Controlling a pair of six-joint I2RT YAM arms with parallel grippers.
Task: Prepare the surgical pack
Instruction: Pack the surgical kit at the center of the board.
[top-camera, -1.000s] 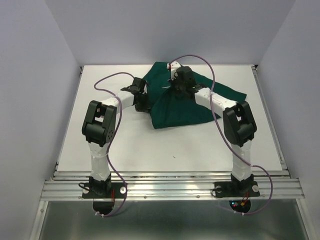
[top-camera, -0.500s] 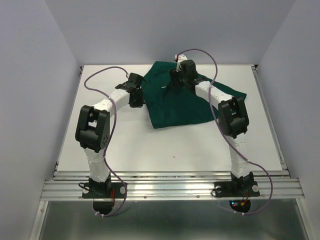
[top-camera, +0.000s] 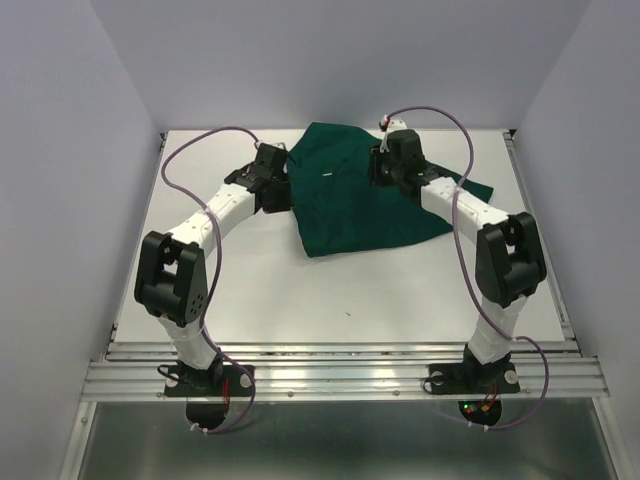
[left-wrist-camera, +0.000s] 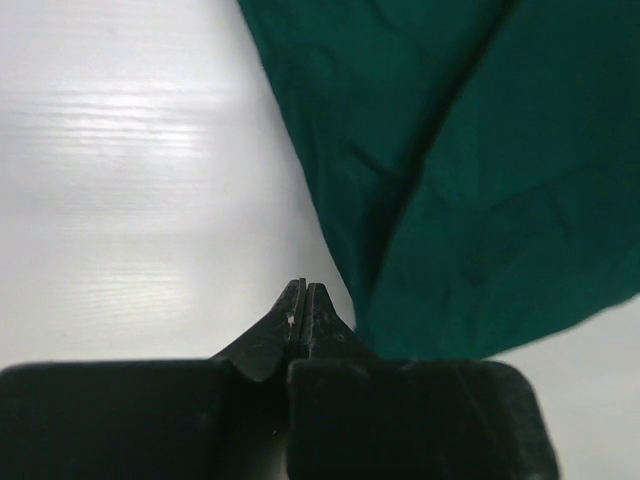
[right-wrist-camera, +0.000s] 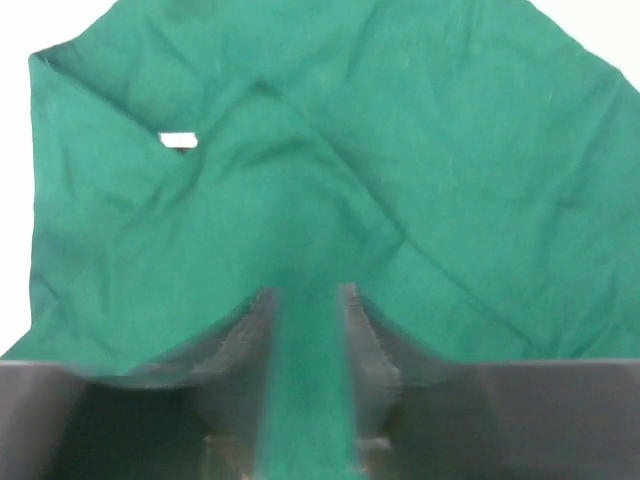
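While the green drape (top-camera: 350, 215) is lying rumpled with its long axis running left to right, the left gripper (left-wrist-camera: 303, 300) is sitting clenched on nothing just off the drape's left edge. The right gripper (right-wrist-camera: 305, 300) is hovering over the drape's far right part, jaws apart and nothing visibly caught. Bare table (top-camera: 300, 290) is lying nearward of the drape, giving room, I judge, for pulling a hem.

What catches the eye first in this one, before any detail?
The dark green drape, crumpled and folded over itself at the far middle of the white table, dominates. The right pincer hangs over it with jaws apart; the left pincer sits shut beside the drape's left edge. A small white patch peeks through the folds.
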